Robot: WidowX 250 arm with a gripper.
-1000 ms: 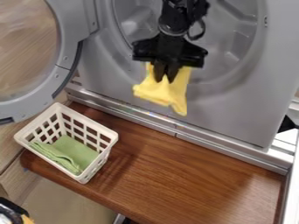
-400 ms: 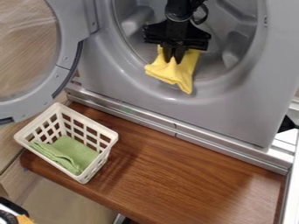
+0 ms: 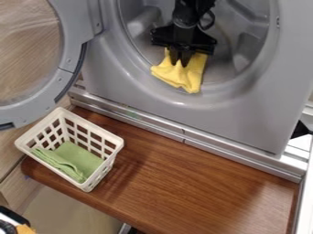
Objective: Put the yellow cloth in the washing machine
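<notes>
Jaws drawn nearly together on one black gripper [image 3: 180, 63] pinch the upper part of one yellow cloth [image 3: 185, 76], with only a slim gap between the two fingertips. From them the cloth hangs down in folds, its lowest corner lined up with the lower rim of a round opening; how deep the cloth sits is hard to tell. One arm [image 3: 186, 13] comes in from above the jaws. Around them, the opening is wider than the gripper, leaving room on both sides before the curved rim [image 3: 174, 98]. That rim belongs to one grey washing machine [image 3: 245, 119], whose flat front spreads below and to the right of the jaws.

To the left of the jaws, well apart, stands one round door [image 3: 72, 80], swung open, its near edge beside the machine front. Below the jaws, a metal ledge [image 3: 245, 160] slants along the machine's foot, and past it lies one brown wooden board [image 3: 202, 183].

Farther down and left, one white lattice basket [image 3: 85, 183] sits at the board's left end, its outer rim reaching past the board's edge in this view. Inside lies one folded green cloth [image 3: 83, 157]. Farthest from the jaws, at the bottom left corner, is a partly cut-off black, white and orange object [image 3: 13, 224].
</notes>
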